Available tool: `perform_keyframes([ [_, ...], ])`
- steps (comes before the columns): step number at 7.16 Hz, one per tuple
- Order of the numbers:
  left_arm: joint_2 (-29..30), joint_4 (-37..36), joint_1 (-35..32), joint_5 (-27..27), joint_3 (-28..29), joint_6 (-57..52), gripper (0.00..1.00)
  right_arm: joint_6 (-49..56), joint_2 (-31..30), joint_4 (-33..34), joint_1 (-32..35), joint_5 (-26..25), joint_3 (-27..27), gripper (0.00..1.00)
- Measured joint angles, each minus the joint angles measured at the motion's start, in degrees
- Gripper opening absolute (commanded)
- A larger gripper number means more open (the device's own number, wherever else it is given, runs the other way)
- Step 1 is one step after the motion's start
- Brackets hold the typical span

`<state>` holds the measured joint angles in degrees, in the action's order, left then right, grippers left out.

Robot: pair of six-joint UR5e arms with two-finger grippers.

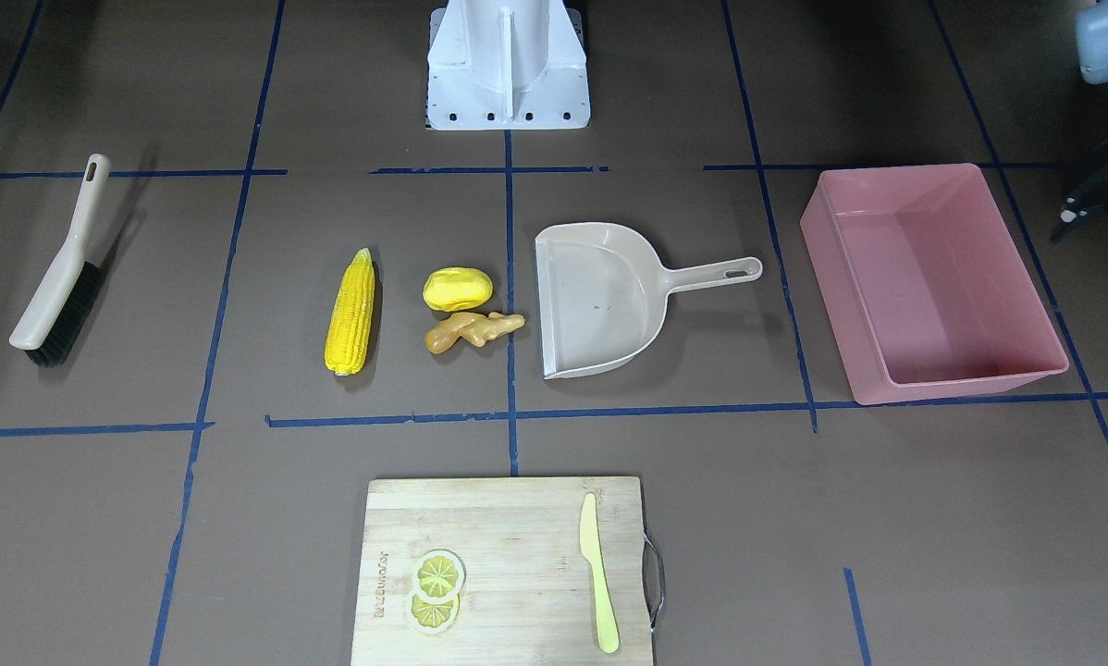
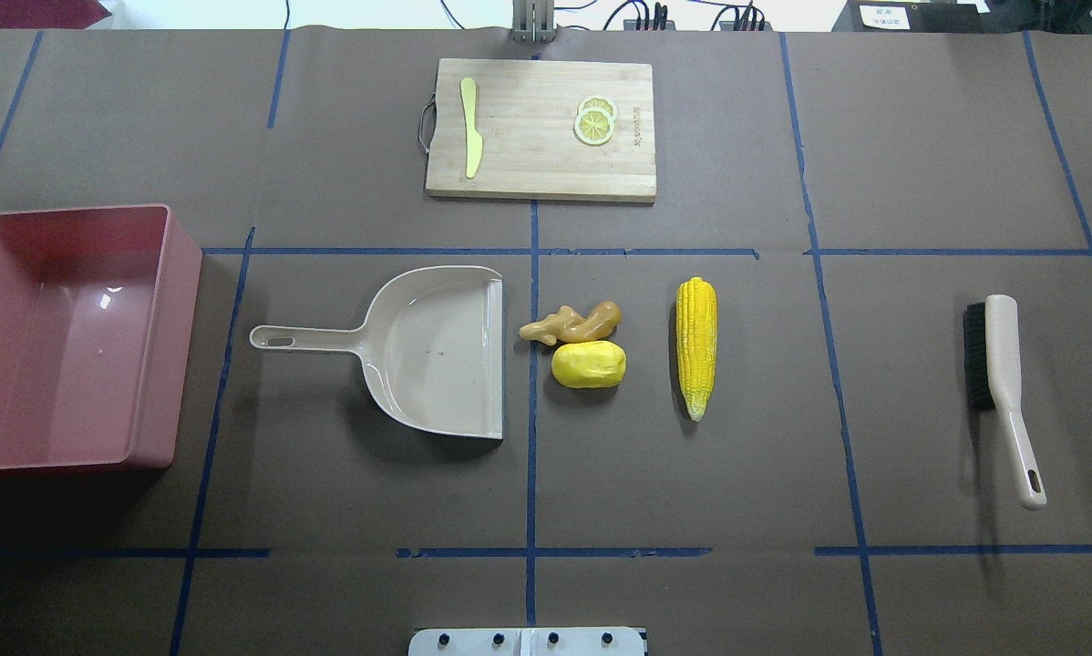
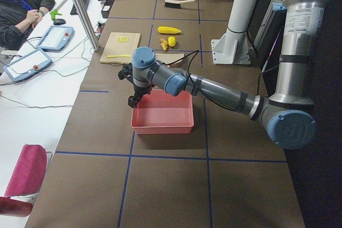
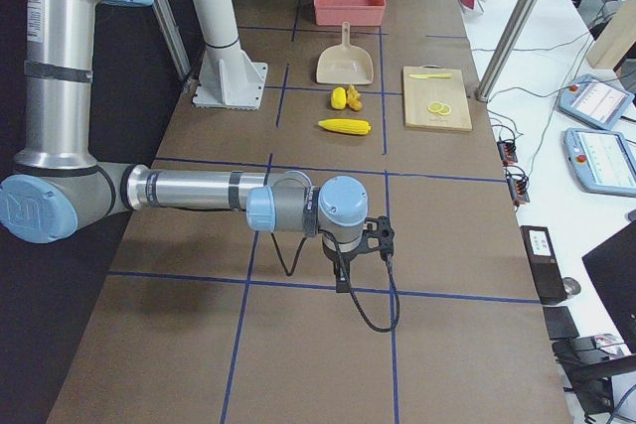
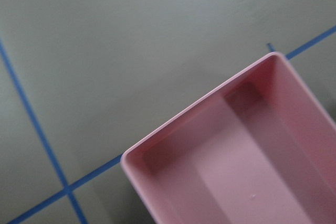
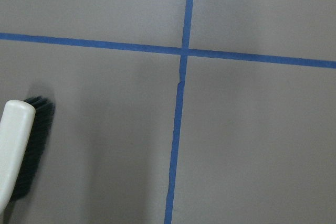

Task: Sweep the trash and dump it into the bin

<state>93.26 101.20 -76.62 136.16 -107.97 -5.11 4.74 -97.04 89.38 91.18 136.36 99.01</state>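
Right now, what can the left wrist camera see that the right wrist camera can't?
Only the left wrist view shows a corner of the big pink rectangular plastic tub, empty where visible. Only the right wrist view shows the end of the beige-backed brush with black bristles, at its left edge. Both show the brown table marked with blue tape lines.

Frame edges crop the bin (image 5: 173,166) and brush (image 6: 13,150).
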Motion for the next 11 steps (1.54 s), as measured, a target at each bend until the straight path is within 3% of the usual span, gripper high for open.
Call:
perform_keyframes([
  [3, 3.7, -0.8, 5.9, -7.3, -3.2, -0.1, 1.00, -0.3, 0.5, 0.0, -0.4, 1.0, -0.3, 1.00],
  [4, 6.2, -4.1, 8.4, -8.4, -3.9, 0.0, 1.00, -1.4, 0.6, -0.2, -0.9, 1.2, -0.3, 1.00],
  [6, 14.7, -21.9, 13.6, -8.5, -7.3, -0.4, 1.00, -6.1, 0.9, -0.5, -3.2, 1.1, 0.5, 1.00],
  [7, 17.6, -27.5, 16.8, -8.7, -8.6, -1.0, 1.00, -7.2, 1.1, -0.6, -4.5, 1.0, 0.8, 1.00],
  [9, 20.0, -30.5, 24.0, -9.3, -9.3, -6.7, 1.00, -9.6, 1.4, -1.0, -6.0, 0.9, 1.3, 1.00],
  [11, 20.8, -30.6, 27.1, -11.9, -8.7, -15.7, 1.00, -18.0, 1.4, -2.9, -7.9, 0.9, 3.5, 1.00],
])
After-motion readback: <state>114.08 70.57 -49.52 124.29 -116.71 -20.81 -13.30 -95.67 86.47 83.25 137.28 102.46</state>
